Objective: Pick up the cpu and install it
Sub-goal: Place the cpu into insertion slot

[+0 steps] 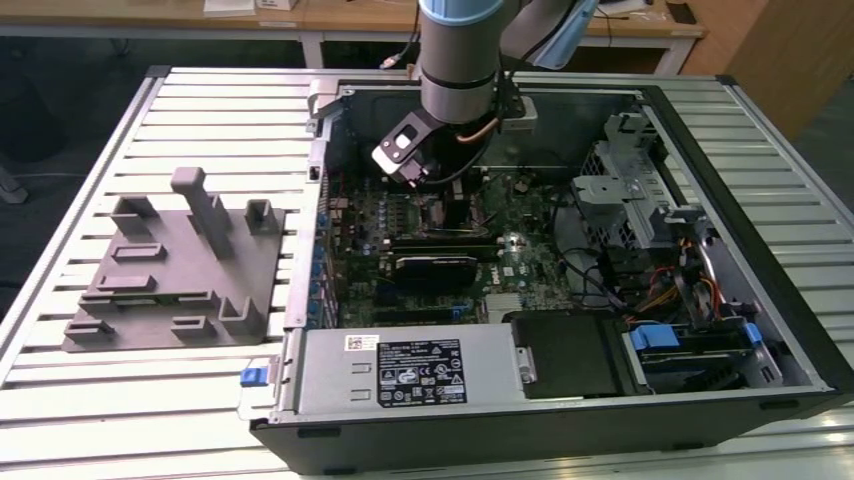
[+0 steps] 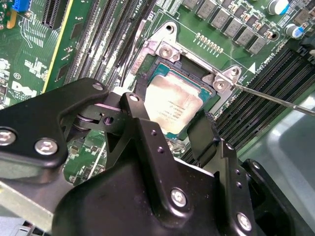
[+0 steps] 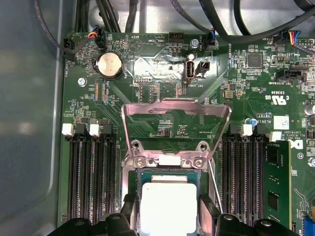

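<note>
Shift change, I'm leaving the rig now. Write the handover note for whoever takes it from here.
Gripper: low over the motherboard socket, straddling the cpu. Whether it is gripping the chip cannot be told.
Cpu: lies inside the socket frame, silvery top up. Full seating cannot be confirmed.
Done: the cpu is at the socket.
Left: install not finished. The load plate is hinged open, not yet clamped over the cpu.
</note>
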### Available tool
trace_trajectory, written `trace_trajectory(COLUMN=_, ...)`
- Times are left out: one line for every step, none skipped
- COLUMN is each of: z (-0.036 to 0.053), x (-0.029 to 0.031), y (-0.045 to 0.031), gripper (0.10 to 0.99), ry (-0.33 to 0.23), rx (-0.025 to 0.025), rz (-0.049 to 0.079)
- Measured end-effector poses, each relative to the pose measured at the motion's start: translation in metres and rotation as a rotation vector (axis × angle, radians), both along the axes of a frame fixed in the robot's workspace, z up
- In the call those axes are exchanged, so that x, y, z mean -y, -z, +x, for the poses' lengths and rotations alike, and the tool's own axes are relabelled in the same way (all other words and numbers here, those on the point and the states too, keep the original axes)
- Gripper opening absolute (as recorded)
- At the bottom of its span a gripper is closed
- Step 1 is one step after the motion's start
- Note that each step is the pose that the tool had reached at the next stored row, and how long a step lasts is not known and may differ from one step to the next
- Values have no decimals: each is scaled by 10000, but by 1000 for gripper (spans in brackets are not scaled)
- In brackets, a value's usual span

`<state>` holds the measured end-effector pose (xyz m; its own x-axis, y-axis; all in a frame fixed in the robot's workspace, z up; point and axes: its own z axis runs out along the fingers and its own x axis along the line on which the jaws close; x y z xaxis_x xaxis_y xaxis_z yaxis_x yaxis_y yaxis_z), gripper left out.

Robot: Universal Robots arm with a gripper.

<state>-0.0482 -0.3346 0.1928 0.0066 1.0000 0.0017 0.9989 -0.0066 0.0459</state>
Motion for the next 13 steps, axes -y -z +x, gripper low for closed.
trace_trajectory(z=0, x=0, y=1, gripper=612, ry=1, rx=1, rz=1)
trace_trajectory(z=0, x=0, y=2, gripper=612, ry=0, rx=1, rz=1)
trace_trajectory(z=0, x=0, y=2, gripper=612, ry=0, rx=-1, rz=-1)
trace_trajectory(z=0, x=0, y=2, gripper=596, ry=1, rx=-2, rz=-3)
trace_trajectory(z=0, x=0, y=2, gripper=537, ry=0, rx=-2, rz=-2)
trace_trajectory(z=0, x=0, y=4, gripper=537, ry=1, rx=-1, rz=-1)
trace_trajectory(z=0, x=0, y=5, gripper=537, ry=0, rx=0, rz=0)
trace_trajectory(z=0, x=0, y=5, gripper=537, ry=1, rx=0, rz=0)
trace_trajectory(z=0, x=0, y=5, gripper=537, ry=1, rx=0, rz=0)
trace_trajectory(z=0, x=0, y=5, gripper=537, ry=0, rx=-1, rz=0)
trace_trajectory(z=0, x=0, y=6, gripper=537, ry=1, rx=0, rz=1)
trace_trajectory(z=0, x=0, y=6, gripper=537, ry=1, rx=0, rz=3)
trace_trajectory(z=0, x=-1, y=6, gripper=537, ry=1, rx=1, rz=5)
